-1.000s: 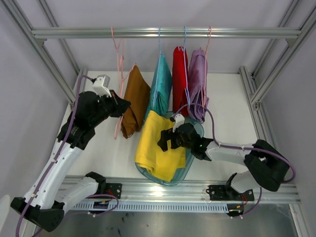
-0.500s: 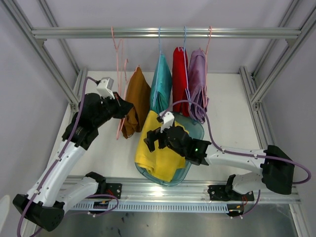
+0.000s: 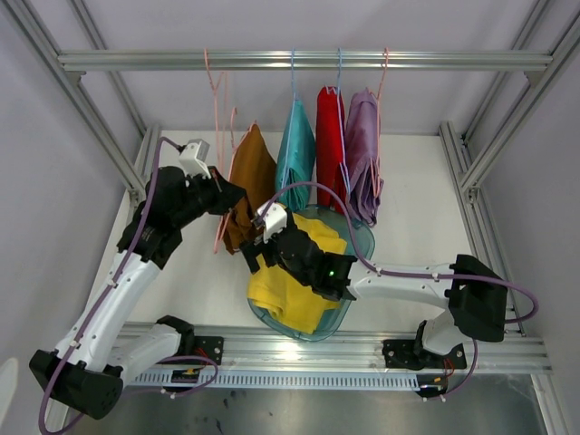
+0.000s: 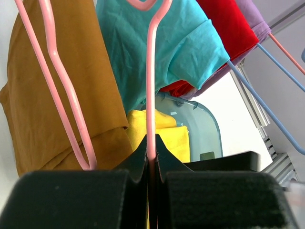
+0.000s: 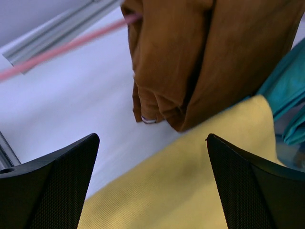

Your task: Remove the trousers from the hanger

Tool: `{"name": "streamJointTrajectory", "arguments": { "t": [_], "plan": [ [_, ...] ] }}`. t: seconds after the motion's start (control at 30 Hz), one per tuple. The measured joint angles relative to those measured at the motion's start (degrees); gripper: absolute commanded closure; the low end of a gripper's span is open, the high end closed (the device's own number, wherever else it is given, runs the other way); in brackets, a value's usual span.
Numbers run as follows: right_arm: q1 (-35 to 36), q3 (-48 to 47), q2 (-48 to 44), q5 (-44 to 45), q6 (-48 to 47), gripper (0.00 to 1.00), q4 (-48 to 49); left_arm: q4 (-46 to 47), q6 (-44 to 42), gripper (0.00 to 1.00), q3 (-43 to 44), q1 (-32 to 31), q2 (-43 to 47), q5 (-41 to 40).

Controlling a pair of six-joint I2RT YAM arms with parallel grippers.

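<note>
My left hand (image 4: 151, 167) is clenched on the pink hanger (image 4: 150, 95) by the brown trousers (image 5: 190, 57). My right hand (image 5: 150, 157) gapes, released, near their lower end. Pulling askew, I judge, could twist the hanger and snag the cloth.

Yellow trousers (image 3: 292, 292) in translucent tray (image 3: 313, 334)

The left end effector (image 4: 150, 150) hides the pink hanger (image 4: 150, 86) lower down.

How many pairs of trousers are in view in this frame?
5: brown, teal, red and lilac hang in a row, left to right, under the rail; yellow lies in the basin below. None seems hidden.
</note>
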State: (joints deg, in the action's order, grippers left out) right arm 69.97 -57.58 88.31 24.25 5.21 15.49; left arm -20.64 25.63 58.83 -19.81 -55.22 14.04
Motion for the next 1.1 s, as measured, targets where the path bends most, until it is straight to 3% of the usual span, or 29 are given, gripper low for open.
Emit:
{"name": "streamJointTrajectory", "arguments": {
  "t": [0.47,1.1],
  "plan": [
    [0.22,-7.48,2.45,5.11,-6.86,0.01,3.93,0.26,0.44,1.0,-0.04,1.11,-0.31,1.27],
    [-5.01,-9.29,9.68,1.46,-8.44,0.0,10.12,0.48,1.07,1.0,-0.17,1.55,-0.76,2.27]
  ]
}}
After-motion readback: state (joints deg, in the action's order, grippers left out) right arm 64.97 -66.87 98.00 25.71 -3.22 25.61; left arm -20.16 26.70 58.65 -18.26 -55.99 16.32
